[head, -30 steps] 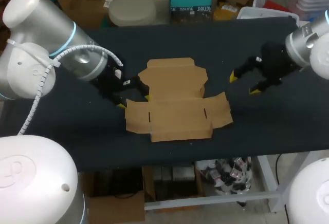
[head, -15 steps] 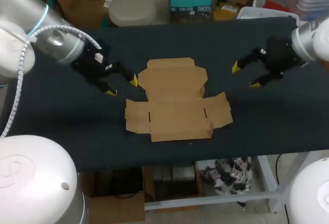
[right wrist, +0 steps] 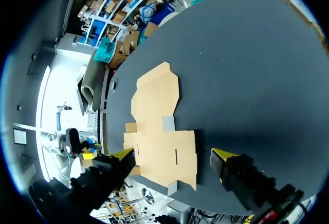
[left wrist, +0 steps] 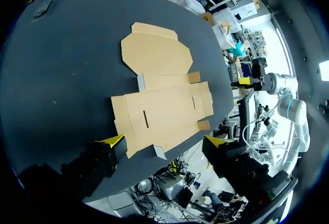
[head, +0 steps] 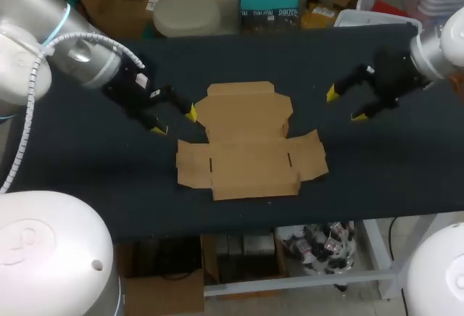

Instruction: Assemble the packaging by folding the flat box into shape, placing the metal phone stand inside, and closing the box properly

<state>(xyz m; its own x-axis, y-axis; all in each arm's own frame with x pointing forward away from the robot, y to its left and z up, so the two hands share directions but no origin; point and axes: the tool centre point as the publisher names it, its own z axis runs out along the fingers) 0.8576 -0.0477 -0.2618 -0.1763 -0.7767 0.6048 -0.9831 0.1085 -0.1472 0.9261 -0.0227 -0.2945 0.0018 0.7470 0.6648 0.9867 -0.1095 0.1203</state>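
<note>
The flat brown cardboard box lies unfolded in the middle of the black table, flaps spread out. My left gripper hovers open just off the box's left rear flap, holding nothing. My right gripper hangs open to the right of the box, apart from it. In the left wrist view the box lies ahead of the open gripper. In the right wrist view the box lies ahead of the open gripper. No metal phone stand shows in any view.
A small dark object lies near the table's far edge, well beyond the box. Bare black tabletop surrounds the box on all sides. The table's front edge runs just below the box.
My left gripper has pulled back from the box's left side, away and to the left. My right gripper has drifted slightly back and to the right. The box has not moved.
</note>
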